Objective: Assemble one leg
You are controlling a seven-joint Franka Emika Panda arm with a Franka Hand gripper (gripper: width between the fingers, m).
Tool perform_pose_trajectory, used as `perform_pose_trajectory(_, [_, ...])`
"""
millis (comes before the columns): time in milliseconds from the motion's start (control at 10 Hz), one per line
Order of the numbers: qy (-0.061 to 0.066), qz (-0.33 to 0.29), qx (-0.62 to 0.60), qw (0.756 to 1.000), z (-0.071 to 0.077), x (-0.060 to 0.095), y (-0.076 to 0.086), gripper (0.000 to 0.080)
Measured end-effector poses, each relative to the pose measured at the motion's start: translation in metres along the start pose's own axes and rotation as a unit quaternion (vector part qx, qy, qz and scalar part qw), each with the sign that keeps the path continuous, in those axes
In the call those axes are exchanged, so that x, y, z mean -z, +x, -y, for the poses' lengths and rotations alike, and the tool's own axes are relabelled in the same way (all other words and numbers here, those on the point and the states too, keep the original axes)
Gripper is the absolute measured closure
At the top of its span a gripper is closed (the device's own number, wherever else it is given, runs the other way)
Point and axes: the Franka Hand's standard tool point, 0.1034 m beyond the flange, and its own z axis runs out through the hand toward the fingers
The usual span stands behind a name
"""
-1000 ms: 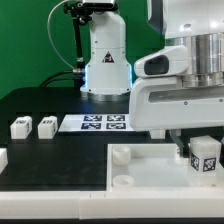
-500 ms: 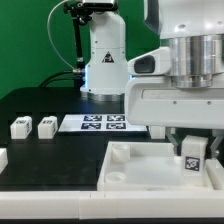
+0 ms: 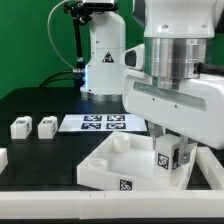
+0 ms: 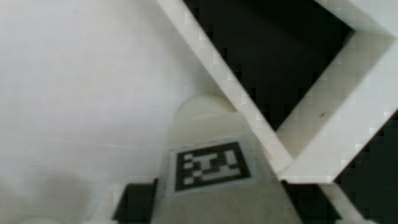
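Observation:
My gripper (image 3: 168,152) is shut on a leg (image 3: 163,158), a small white block with a black-and-white tag facing the camera. It holds the leg upright inside the white tabletop (image 3: 98,166), close to its rim on the exterior view's right. A round corner socket (image 3: 118,143) sits at the tabletop's far corner. In the wrist view the leg (image 4: 214,150) stands between my dark fingers (image 4: 141,203), against the tabletop's raised rim (image 4: 267,85). Whether the leg's foot touches the tabletop floor is hidden.
Two loose legs (image 3: 20,127) (image 3: 46,126) lie on the black table at the exterior view's left, with a third white part (image 3: 2,157) at the edge. The marker board (image 3: 103,122) lies behind the tabletop. My own robot base (image 3: 103,60) stands at the back.
My gripper has moved to the exterior view's left with the leg in it. The tabletop has turned, and a tag on its side wall now faces the camera.

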Motion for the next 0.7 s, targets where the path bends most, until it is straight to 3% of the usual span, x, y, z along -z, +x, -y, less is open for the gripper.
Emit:
perform_pose_trajectory(100, [-0.004, -0.004, 0.001, 1.000, -0.002, 0.000, 0.002, 0.0478])
perform_pose_trajectory(300, [-0.004, -0.003, 0.000, 1.000, -0.002, -0.001, 0.002, 0.0235])
perform_pose_trajectory(400, [-0.004, -0.003, 0.000, 1.000, -0.002, -0.001, 0.001, 0.0235])
perform_pose_trajectory(500, [-0.005, -0.001, 0.002, 1.000, -0.002, -0.002, -0.003, 0.0165])
perform_pose_trajectory(700, [0.000, 0.001, 0.006, 1.000, 0.004, 0.009, -0.009, 0.0154])
